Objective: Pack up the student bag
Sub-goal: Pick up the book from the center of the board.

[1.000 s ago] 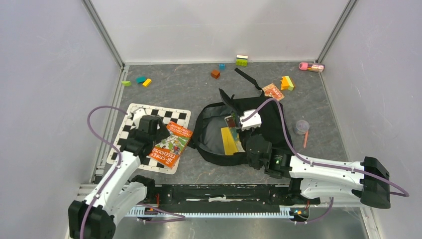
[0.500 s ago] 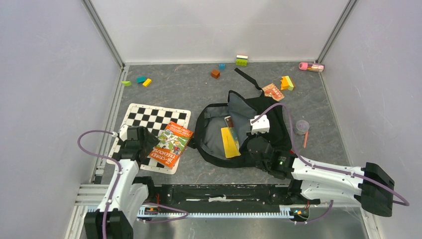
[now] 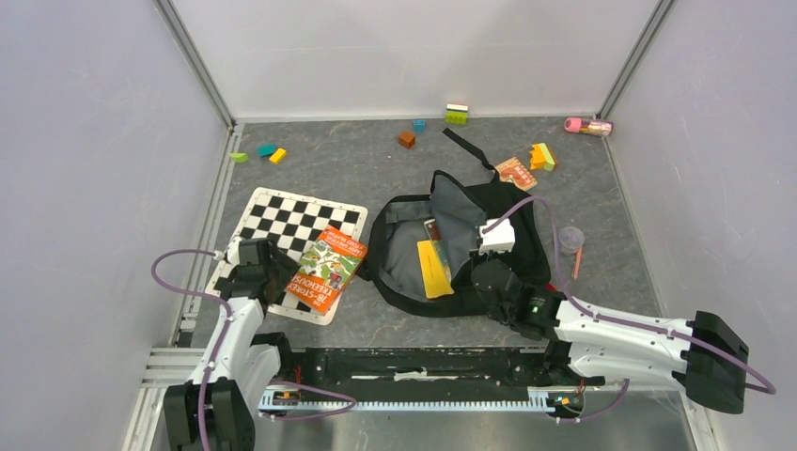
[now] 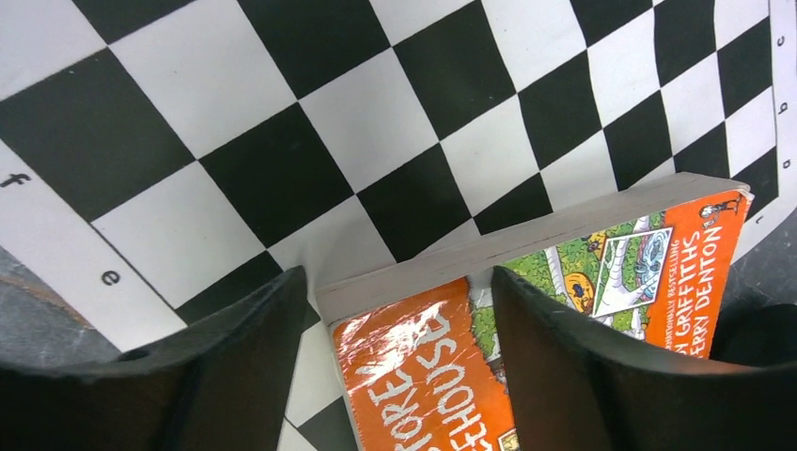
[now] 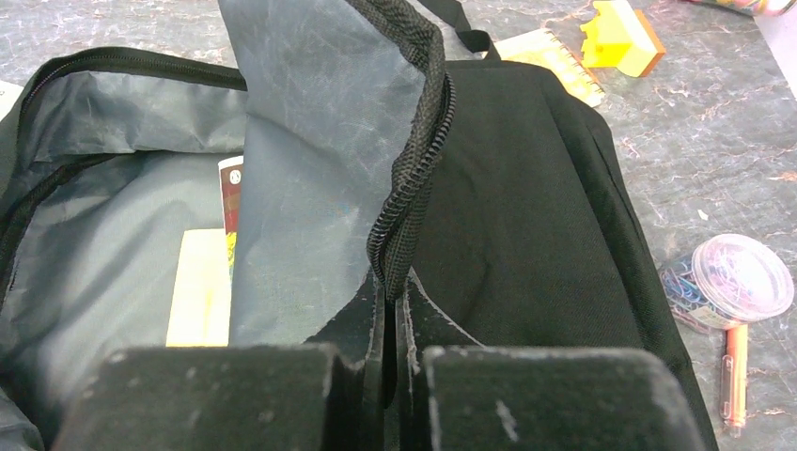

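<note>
- Right claw (image 5: 395,315) clamped on bag (image 5: 526,207) flap; a slip lets the mouth close.
- Left claw (image 4: 399,310) spread wide astride book (image 4: 564,272) corner; shallow grip risks dropping.

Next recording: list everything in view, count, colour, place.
student bag: 1, black, grey lining, centre, open
flat items: 2, yellow and dark, inside bag
book: 1, orange, on chessboard's near corner
chessboard: 1, black-white, left of bag
small blocks: 6, mixed, far edge
block stack: 1, yellow-orange, far right
notepad: 1, orange, beside stack
case: 1, pink, far-right corner
clip tub: 1, clear, right of bag
pen: 1, orange, beside tub
left fingers: 2, black, open astride book's corner
right fingers: 2, black, shut on bag's zip edge
</note>
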Motion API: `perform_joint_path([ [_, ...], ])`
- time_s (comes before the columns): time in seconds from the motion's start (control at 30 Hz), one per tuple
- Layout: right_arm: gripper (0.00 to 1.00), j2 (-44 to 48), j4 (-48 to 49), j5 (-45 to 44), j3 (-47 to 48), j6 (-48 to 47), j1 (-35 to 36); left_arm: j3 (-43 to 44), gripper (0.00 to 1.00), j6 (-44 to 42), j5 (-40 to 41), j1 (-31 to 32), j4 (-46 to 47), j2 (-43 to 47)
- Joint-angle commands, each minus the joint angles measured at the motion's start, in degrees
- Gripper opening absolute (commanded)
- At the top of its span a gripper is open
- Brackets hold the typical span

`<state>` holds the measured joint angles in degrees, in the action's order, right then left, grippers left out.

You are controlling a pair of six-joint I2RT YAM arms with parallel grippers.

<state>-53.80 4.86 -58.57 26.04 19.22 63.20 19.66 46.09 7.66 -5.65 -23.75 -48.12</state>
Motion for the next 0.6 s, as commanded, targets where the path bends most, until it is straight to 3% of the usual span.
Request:
perform_joint_path([
  [0.0,0.00,0.86,0.56,0.88,-1.23,2.00,-0.27,-1.64,0.72,2.17,-2.20,-0.13,2.05,0.69],
  [0.17,0.00,1.26,2.35,2.29,-2.81,2.62,-0.27,-1.64,0.52,2.23,-3.16,-0.26,3.58,-0.01],
  [0.4,0.00,1.95,6.80,4.35,-5.50,0.20,-0.27,-0.51,0.11,3.70,-3.54,-0.31,2.15,2.24],
  [0.47,0.00,2.27,6.81,3.87,-6.18,0.19,-0.27,0.66,0.02,3.53,-2.60,-0.24,0.52,4.52],
  [0.57,0.00,3.43,6.77,3.72,-7.63,0.95,-0.36,1.96,0.02,3.52,-2.37,-0.29,-1.22,7.92],
])
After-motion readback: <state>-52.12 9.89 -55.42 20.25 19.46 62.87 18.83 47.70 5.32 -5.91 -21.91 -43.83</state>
